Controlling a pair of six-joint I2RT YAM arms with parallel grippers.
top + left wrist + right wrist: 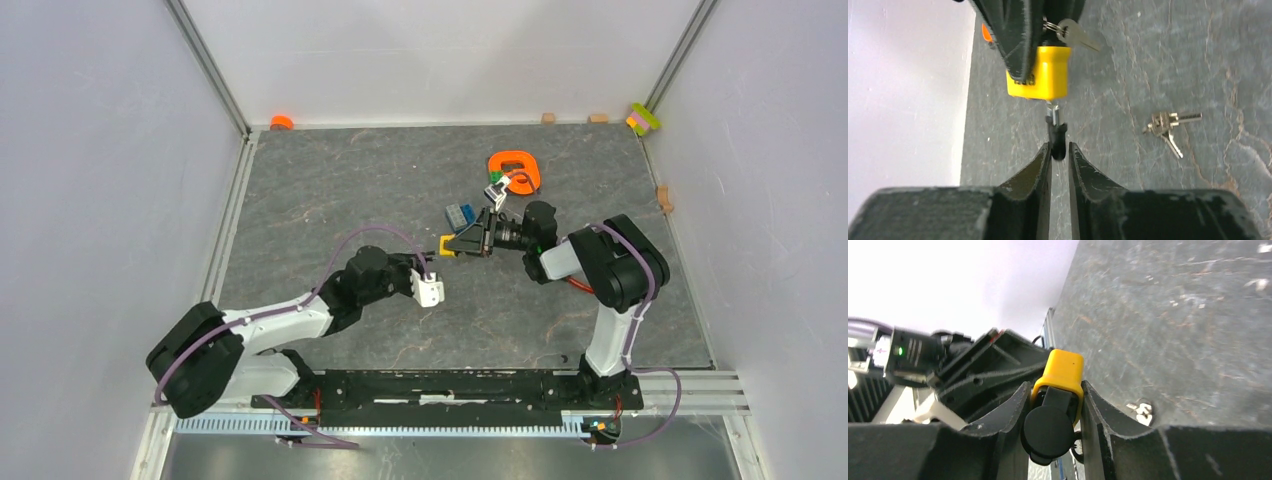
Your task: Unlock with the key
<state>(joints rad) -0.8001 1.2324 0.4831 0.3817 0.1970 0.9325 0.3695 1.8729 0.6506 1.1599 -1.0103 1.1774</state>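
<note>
The little yellow padlock (447, 246) is held off the table between the two grippers. My right gripper (462, 243) is shut on its body (1064, 371); a black round part (1050, 430) fills the gap between those fingers. In the left wrist view the padlock (1040, 75) has a black-headed key (1057, 136) in its underside. My left gripper (1060, 150) is shut on that black head at the fingertips. A silver key (1077, 34) hangs from a ring at the padlock's top. The silver key bunch (1168, 126) lies loose on the table, also seen in the right wrist view (1143, 410).
An orange ring-shaped piece (515, 168) lies behind the right gripper, and a blue brick (460, 215) sits beside it. Small blocks (598, 118) line the back edge; coloured bricks (643, 118) sit at the back right corner. An orange cap (281, 122) sits back left.
</note>
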